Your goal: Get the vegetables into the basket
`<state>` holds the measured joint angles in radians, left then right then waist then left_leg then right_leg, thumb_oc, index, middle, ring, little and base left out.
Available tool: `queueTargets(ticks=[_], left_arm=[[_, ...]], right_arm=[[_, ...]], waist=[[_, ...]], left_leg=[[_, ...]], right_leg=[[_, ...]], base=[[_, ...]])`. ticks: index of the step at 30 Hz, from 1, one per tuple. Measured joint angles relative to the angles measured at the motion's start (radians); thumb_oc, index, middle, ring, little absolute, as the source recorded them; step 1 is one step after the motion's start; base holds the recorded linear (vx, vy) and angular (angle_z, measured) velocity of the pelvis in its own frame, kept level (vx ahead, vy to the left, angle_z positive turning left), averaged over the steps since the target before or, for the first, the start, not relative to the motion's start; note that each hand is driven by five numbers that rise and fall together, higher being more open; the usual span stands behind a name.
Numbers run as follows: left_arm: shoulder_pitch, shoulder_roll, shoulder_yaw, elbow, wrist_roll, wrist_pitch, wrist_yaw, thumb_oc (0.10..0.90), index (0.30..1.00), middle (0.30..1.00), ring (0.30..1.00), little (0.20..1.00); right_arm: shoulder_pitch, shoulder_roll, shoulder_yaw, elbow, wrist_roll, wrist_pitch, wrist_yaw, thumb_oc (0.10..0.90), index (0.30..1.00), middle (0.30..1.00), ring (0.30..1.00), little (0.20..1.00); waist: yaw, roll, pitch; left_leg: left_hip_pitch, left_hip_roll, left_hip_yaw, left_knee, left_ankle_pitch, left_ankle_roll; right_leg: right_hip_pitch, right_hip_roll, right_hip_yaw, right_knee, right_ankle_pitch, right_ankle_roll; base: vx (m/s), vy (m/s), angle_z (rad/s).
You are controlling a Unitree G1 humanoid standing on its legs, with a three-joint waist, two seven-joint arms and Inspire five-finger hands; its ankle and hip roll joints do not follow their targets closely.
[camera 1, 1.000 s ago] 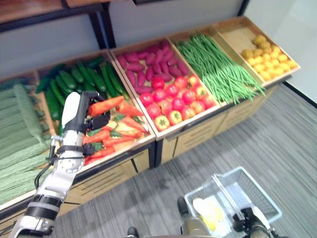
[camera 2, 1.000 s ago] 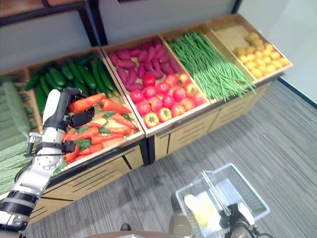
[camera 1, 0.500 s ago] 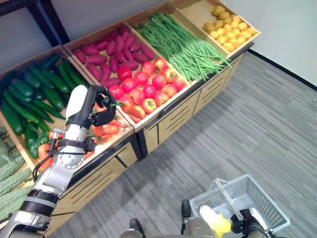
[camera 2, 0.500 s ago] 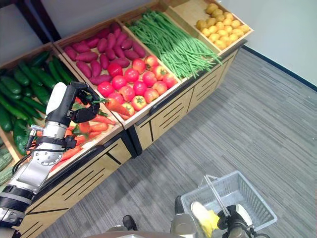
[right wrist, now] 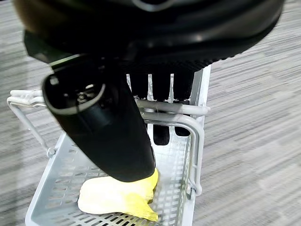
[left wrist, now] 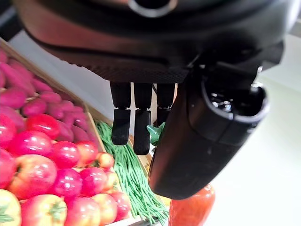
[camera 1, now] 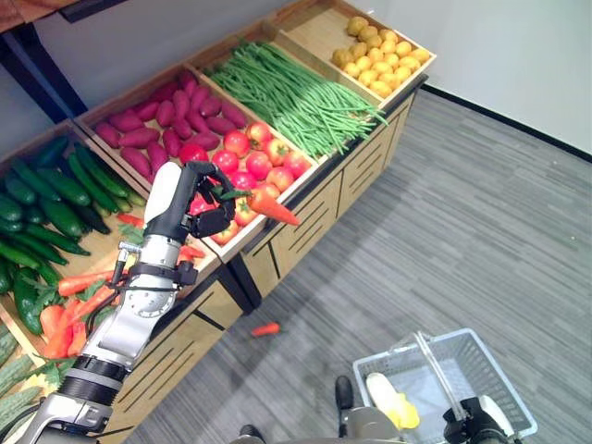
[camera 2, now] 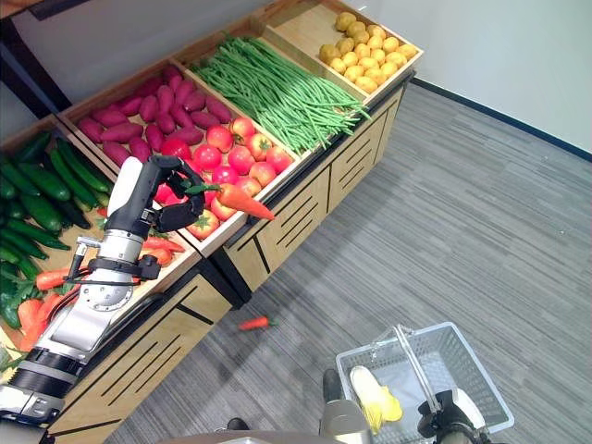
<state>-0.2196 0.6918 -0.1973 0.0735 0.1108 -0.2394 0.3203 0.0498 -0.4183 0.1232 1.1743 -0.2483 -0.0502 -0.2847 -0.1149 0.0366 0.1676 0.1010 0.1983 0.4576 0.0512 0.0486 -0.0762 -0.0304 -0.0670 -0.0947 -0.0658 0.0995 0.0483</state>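
Resting in the basket [camera 2: 481, 370]: seemingly one corn cob [camera 2: 370, 396].

a small carrot [camera 1: 265, 328] lies on the grey carpet floor [camera 1: 481, 231] (near the wooden produce stand [camera 1: 305, 227]).

Between the wooden produce stand [camera 1: 305, 217] and the wire basket [camera 2: 481, 365] lies a wide stretch of open grey carpet [camera 1: 481, 213]; only a small fallen carrot [camera 2: 252, 323] lies on it, near the stand's foot. The basket's top is partly barred by its upright handle [right wrist: 171, 109], which the right hand [right wrist: 108, 127] grips, and a yellow corn cob [camera 2: 370, 393] takes up its near side. The left hand [camera 1: 199, 199], with the carrot [camera 1: 270, 205] it holds, hangs over the stand's front edge by the tomatoes [camera 1: 245, 162].
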Motion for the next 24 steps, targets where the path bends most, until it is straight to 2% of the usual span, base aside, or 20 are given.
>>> queueTargets(ticks=[1, 2, 4, 5, 7, 8, 9, 10, 12, 14, 15, 17, 18, 21, 24], left_arm=[[0.001, -0.003, -0.006, -0.002, -0.003, 0.000, -0.002, 0.400, 0.300, 0.300, 0.300, 0.300], [0.003, -0.005, -0.006, -0.006, -0.003, -0.004, -0.001, 0.400, 0.300, 0.300, 0.300, 0.300], [0.004, -0.005, -0.006, -0.011, -0.002, -0.007, 0.001, 0.400, 0.300, 0.300, 0.300, 0.300], [0.005, -0.004, -0.006, -0.013, -0.002, -0.008, 0.001, 0.400, 0.300, 0.300, 0.300, 0.300], [0.008, -0.005, -0.007, -0.016, -0.002, -0.009, 0.001, 0.400, 0.300, 0.300, 0.300, 0.300], [0.011, -0.005, -0.006, -0.020, -0.002, -0.009, 0.002, 0.400, 0.300, 0.300, 0.300, 0.300], [0.021, -0.002, -0.005, -0.030, -0.002, -0.012, 0.004, 0.400, 0.300, 0.300, 0.300, 0.300], [0.026, 0.002, -0.006, -0.030, -0.003, -0.013, 0.003, 0.400, 0.300, 0.300, 0.300, 0.300], [0.026, 0.018, -0.008, -0.030, -0.004, -0.013, 0.002, 0.400, 0.300, 0.300, 0.300, 0.300], [0.033, 0.031, -0.008, -0.030, -0.004, -0.013, 0.001, 0.400, 0.300, 0.300, 0.300, 0.300], [0.042, 0.038, -0.007, -0.030, -0.004, -0.012, 0.001, 0.400, 0.300, 0.300, 0.300, 0.300], [0.044, 0.040, -0.005, -0.030, -0.005, -0.013, 0.001, 0.400, 0.300, 0.300, 0.300, 0.300], [0.042, 0.039, -0.007, -0.037, -0.004, -0.014, -0.003, 0.400, 0.300, 0.300, 0.300, 0.300], [0.038, 0.036, -0.009, -0.037, -0.005, -0.018, -0.014, 0.400, 0.300, 0.300, 0.300, 0.300], [0.031, 0.038, -0.008, -0.038, -0.005, -0.025, -0.017, 0.400, 0.300, 0.300, 0.300, 0.300]], right_arm=[[-0.008, -0.011, 0.002, -0.001, 0.000, -0.005, -0.002, 0.400, 0.300, 0.300, 0.300, 0.300], [-0.022, -0.023, 0.003, -0.001, 0.000, -0.005, -0.004, 0.400, 0.300, 0.300, 0.300, 0.300], [-0.056, -0.039, 0.003, 0.029, 0.000, -0.004, -0.007, 0.400, 0.300, 0.300, 0.300, 0.300], [-0.066, -0.041, 0.003, 0.030, 0.000, -0.003, -0.007, 0.400, 0.300, 0.300, 0.300, 0.300], [-0.082, -0.043, 0.009, 0.022, 0.000, -0.007, -0.008, 0.400, 0.300, 0.300, 0.300, 0.300], [-0.083, -0.045, 0.017, 0.017, 0.000, -0.009, -0.008, 0.400, 0.300, 0.300, 0.300, 0.300], [-0.082, -0.048, 0.023, 0.014, 0.000, -0.018, -0.011, 0.400, 0.300, 0.300, 0.300, 0.300], [-0.077, -0.041, 0.036, 0.006, -0.001, -0.024, -0.014, 0.400, 0.300, 0.300, 0.300, 0.300], [-0.063, -0.021, 0.041, -0.007, -0.009, -0.030, -0.014, 0.400, 0.300, 0.300, 0.300, 0.300], [-0.040, -0.006, 0.041, -0.008, -0.011, -0.029, -0.014, 0.400, 0.300, 0.300, 0.300, 0.300], [-0.037, 0.000, 0.041, -0.008, -0.011, -0.026, -0.013, 0.400, 0.300, 0.300, 0.300, 0.300], [-0.049, 0.005, 0.040, -0.006, -0.012, -0.015, -0.012, 0.400, 0.300, 0.300, 0.300, 0.300], [-0.060, 0.008, 0.041, -0.013, -0.012, -0.012, -0.009, 0.400, 0.300, 0.300, 0.300, 0.300], [-0.083, 0.002, 0.039, -0.024, -0.012, -0.006, -0.009, 0.400, 0.300, 0.300, 0.300, 0.300], [-0.090, -0.004, 0.041, -0.058, -0.012, -0.006, -0.010, 0.400, 0.300, 0.300, 0.300, 0.300]], waist=[[0.023, -0.003, 0.002], [0.031, -0.020, 0.009], [0.068, -0.018, 0.009], [0.077, -0.019, 0.010], [0.077, -0.016, 0.011], [0.084, -0.015, 0.010], [0.102, -0.001, 0.009], [0.102, -0.019, 0.016], [0.095, -0.052, 0.024], [0.095, -0.064, 0.024], [0.093, -0.063, 0.024], [0.088, -0.059, 0.025], [0.068, -0.060, 0.025], [0.065, -0.062, 0.025], [0.057, -0.077, 0.028]], left_leg=[[-0.026, -0.003, -0.091, 0.072, 0.008, -0.014], [-0.048, -0.022, -0.200, 0.071, -0.025, -0.045], [-0.049, -0.079, -0.402, -0.057, -0.042, -0.060], [-0.064, -0.092, -0.450, -0.080, -0.041, -0.060], [-0.109, -0.103, -0.491, -0.095, -0.011, -0.031], [-0.110, -0.110, -0.510, -0.103, -0.013, -0.028], [-0.111, -0.110, -0.524, -0.110, -0.005, -0.015], [-0.106, -0.122, -0.485, -0.110, -0.007, 0.000], [-0.095, -0.152, -0.450, -0.139, 0.012, 0.034], [-0.087, -0.173, -0.415, -0.139, 0.009, 0.040], [-0.076, -0.179, -0.394, -0.139, 0.006, 0.045], [-0.060, -0.182, -0.359, -0.139, -0.005, 0.049], [-0.048, -0.183, -0.342, -0.139, -0.012, 0.049], [-0.026, -0.185, -0.306, -0.140, -0.029, 0.050], [-0.022, -0.193, -0.256, -0.142, -0.042, 0.060]], right_leg=[[0.008, -0.004, 0.026, 0.001, 0.009, -0.011], [0.008, -0.022, 0.046, -0.005, 0.008, -0.018], [0.000, -0.023, 0.105, -0.021, 0.014, -0.029], [-0.007, -0.021, 0.121, -0.021, 0.013, -0.024], [-0.012, -0.007, 0.148, -0.021, 0.014, -0.007], [-0.018, -0.002, 0.164, -0.021, 0.015, -0.003], [-0.027, 0.007, 0.185, -0.022, 0.018, 0.001], [-0.032, -0.011, 0.182, -0.021, 0.016, 0.009], [-0.049, -0.050, 0.173, -0.021, 0.027, 0.029], [-0.057, -0.068, 0.174, -0.020, 0.059, 0.049], [-0.057, -0.072, 0.188, -0.020, 0.059, 0.067], [-0.057, -0.073, 0.213, -0.019, 0.060, 0.075], [-0.055, -0.067, 0.224, -0.019, 0.061, 0.076], [-0.059, -0.057, 0.265, -0.010, 0.063, 0.079], [-0.083, -0.062, 0.288, -0.004, 0.073, 0.094]], base=[[0.03, 0.008, -0.32], [0.04, 0.020, -0.49], [0.02, 0.016, -0.62], [0.03, 0.044, -0.62], [0.05, 0.102, -0.50], [0.05, 0.160, -0.87], [0.04, 0.203, -0.96], [0.04, 0.222, -0.86], [0.04, 0.216, -0.41], [0.04, 0.230, -0.45], [0.03, 0.201, -0.48], [0.02, 0.147, -0.50], [0.00, 0.223, -0.49], [-0.05, 0.164, -0.46], [-0.08, 0.054, -0.42]])
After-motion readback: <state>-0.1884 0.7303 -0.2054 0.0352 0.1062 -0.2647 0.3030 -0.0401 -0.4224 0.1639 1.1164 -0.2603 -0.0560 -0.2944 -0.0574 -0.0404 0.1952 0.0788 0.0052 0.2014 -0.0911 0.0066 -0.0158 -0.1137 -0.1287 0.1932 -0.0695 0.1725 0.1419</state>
